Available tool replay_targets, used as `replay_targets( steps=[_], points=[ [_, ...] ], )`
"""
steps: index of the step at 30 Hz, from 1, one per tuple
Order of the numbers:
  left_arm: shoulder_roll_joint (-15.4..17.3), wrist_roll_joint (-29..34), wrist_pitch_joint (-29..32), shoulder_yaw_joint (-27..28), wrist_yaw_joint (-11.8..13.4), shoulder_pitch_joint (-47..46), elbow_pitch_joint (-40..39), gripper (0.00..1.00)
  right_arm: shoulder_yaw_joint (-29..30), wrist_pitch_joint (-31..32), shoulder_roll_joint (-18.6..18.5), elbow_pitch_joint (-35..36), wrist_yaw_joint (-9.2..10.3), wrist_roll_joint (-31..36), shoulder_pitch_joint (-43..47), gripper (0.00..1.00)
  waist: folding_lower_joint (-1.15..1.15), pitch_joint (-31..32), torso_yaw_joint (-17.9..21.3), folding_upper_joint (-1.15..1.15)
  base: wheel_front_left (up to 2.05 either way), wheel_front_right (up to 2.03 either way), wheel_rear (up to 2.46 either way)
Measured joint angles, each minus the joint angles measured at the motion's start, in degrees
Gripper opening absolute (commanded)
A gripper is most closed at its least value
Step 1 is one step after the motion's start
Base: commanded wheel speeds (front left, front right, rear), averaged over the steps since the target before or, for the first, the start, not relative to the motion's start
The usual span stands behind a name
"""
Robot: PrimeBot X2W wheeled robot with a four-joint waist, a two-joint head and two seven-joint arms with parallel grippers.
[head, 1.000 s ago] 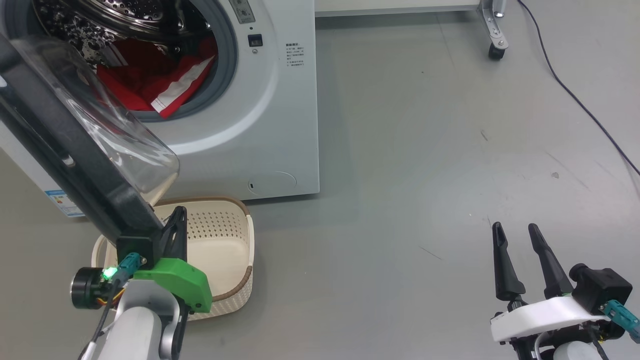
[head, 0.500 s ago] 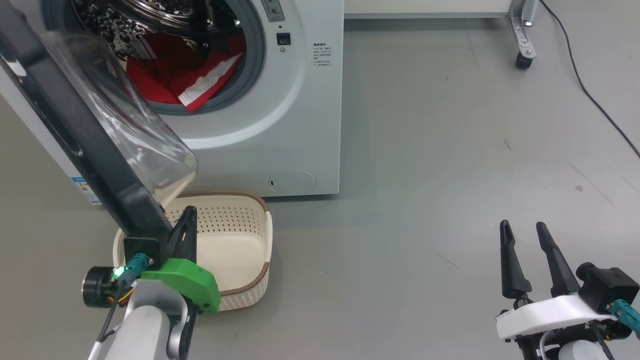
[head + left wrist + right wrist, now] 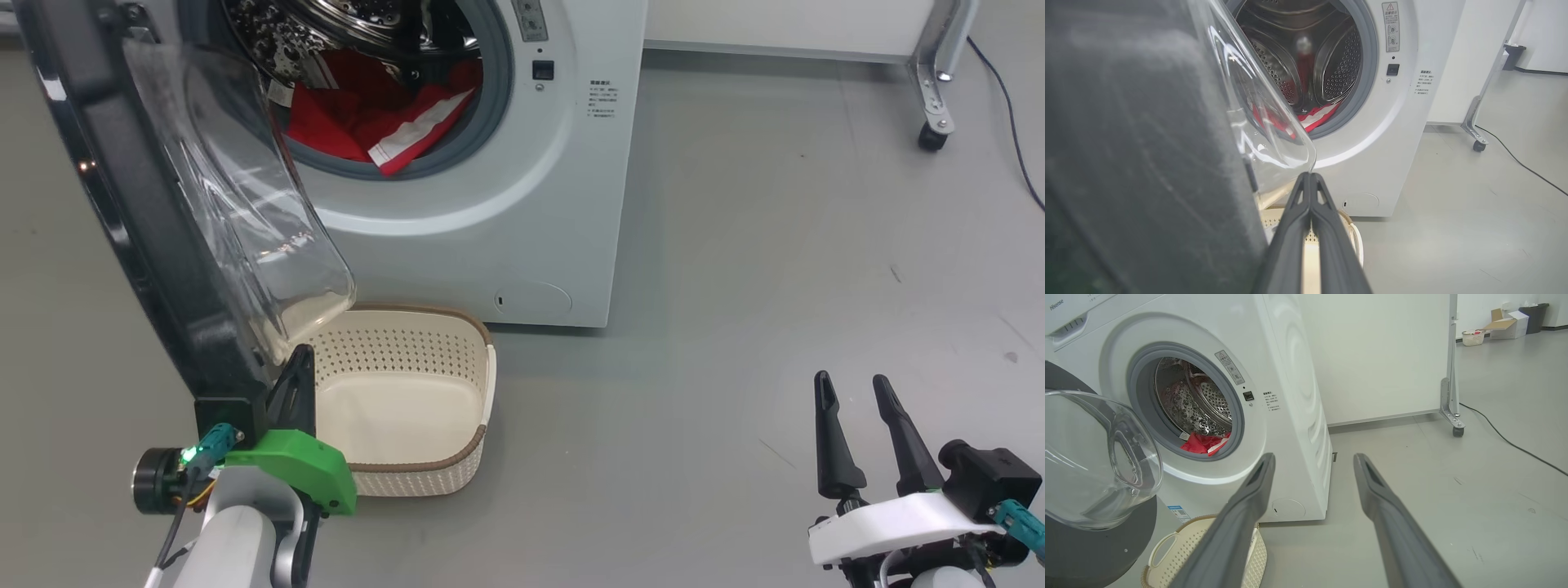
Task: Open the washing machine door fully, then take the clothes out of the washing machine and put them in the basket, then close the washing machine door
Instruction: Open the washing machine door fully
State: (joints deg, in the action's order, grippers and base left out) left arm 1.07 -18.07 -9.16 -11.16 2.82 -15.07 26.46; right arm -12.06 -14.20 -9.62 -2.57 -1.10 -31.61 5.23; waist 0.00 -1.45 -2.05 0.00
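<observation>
The washing machine [image 3: 531, 245] stands at the top with the washing machine door [image 3: 147, 245] swung out to the left, its black rim edge-on and the glass bowl [image 3: 253, 212] bulging toward the drum. The red clothes [image 3: 375, 122] with a white stripe lie in the drum mouth. The cream basket [image 3: 408, 392] sits on the floor below the door. My left gripper [image 3: 295, 359] is shut, its tip beside the door's lower edge, over the basket. My right gripper [image 3: 851, 381] hangs open at the lower right, holding nothing. The right wrist view shows the clothes [image 3: 1204, 443] and the basket [image 3: 1175, 547].
A metal frame leg with a caster [image 3: 931, 135] and a black cable [image 3: 1012, 106] are at the far right. Grey floor [image 3: 735, 327] stretches between the machine and my right gripper. A white panel [image 3: 1380, 355] stands behind the machine.
The head camera has shifted, so machine and basket sit further right in the picture. The door now stands further open, my shut left gripper still at its lower edge. The right gripper is unchanged.
</observation>
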Motion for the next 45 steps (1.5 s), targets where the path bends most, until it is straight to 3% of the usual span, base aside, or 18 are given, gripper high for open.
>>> replay_targets(
  steps=[24,45],
  points=[
    [0.59,-2.05,-2.12,5.17,1.49,-0.2,0.77,0.0,-0.45,0.0,0.76,-0.19,-0.82,0.52,0.29,1.0,0.0,-0.78,-9.3,0.0,0.0,0.0,0.0],
    [6.61,-6.28,-3.11,15.99,2.67,-0.88,-0.43,0.0,-3.13,0.83,0.2,0.67,-1.36,3.04,-1.83,1.0,0.0,-7.18,-11.43,0.0,0.0,0.0,0.0]
  ],
)
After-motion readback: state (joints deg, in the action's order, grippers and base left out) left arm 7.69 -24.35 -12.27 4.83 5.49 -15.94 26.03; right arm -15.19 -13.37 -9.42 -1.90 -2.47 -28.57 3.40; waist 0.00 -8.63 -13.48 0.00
